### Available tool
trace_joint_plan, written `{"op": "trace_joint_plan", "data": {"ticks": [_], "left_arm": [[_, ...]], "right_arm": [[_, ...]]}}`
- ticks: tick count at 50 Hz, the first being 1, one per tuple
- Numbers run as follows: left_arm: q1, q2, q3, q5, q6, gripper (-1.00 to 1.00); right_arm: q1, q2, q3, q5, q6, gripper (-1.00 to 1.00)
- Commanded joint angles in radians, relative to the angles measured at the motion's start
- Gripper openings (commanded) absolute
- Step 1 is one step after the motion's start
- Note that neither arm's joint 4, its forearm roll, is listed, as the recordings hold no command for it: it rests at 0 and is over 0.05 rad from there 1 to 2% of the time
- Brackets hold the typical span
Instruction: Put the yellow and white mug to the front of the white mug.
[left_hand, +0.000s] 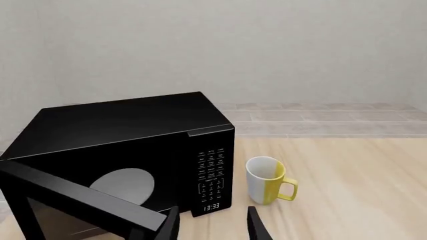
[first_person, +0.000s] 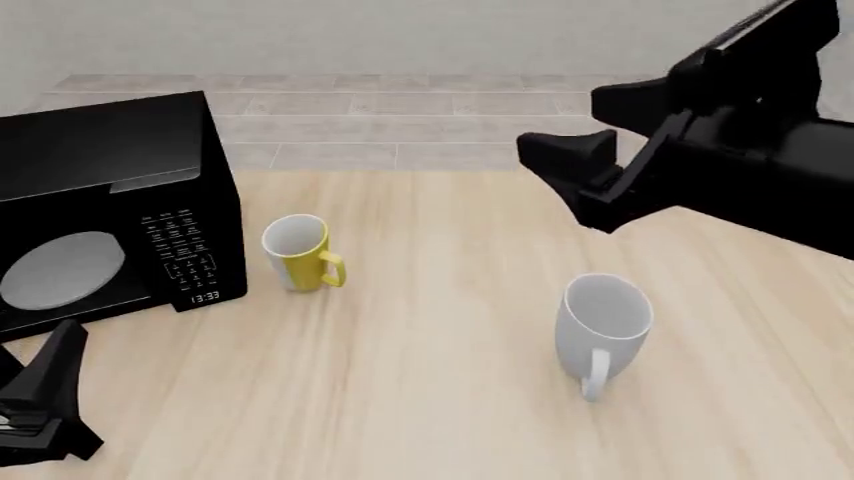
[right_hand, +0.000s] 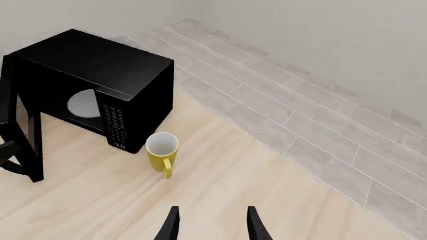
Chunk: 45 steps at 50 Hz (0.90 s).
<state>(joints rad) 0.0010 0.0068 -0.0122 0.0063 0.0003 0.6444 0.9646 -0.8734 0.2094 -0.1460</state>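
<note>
A: Where is the yellow and white mug (first_person: 302, 254) sitting?

B: It is standing upright on the table (first_person: 441, 380), just beside the microwave (first_person: 107, 215), whose door (left_hand: 73, 197) is hanging open. Its handle is pointing toward the white mug (first_person: 603, 325), which is standing well apart on the right side, handle turned toward the near edge.

A: Which arm is looking better placed for it?

B: The left end effector (first_person: 47, 395) is sitting low at the near left corner, with the mug lying ahead of it and a little to its right; in the left wrist view both fingers are showing with a moderate gap and nothing between them. The right end effector (first_person: 567, 175) is hovering high over the far right of the table, also empty, fingers parted in its wrist view. I am judging the left arm nearer, though the open door is crowding its path.

A: And the goal spot?

B: The bare table on the near side of the white mug is waiting.
</note>
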Motion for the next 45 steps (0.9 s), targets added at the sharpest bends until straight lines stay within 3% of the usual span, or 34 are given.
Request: {"op": "trace_joint_plan", "data": {"ticks": [1, 22, 30, 45], "left_arm": [[0.0, -0.003, 0.005, -0.003, 0.001, 1.0], [0.0, -0.005, 0.006, -0.002, 0.001, 1.0], [0.0, 0.005, -0.009, 0.004, 0.001, 1.0], [0.0, 0.01, -0.012, 0.002, 0.002, 1.0]], "right_arm": [[0.067, 0.173, -0.143, 0.066, -0.022, 1.0], [0.064, 0.404, -0.335, 0.133, -0.053, 1.0], [0.061, 0.472, -0.37, 0.123, -0.083, 1.0], [0.068, 0.56, -0.418, 0.101, -0.08, 1.0]]}}
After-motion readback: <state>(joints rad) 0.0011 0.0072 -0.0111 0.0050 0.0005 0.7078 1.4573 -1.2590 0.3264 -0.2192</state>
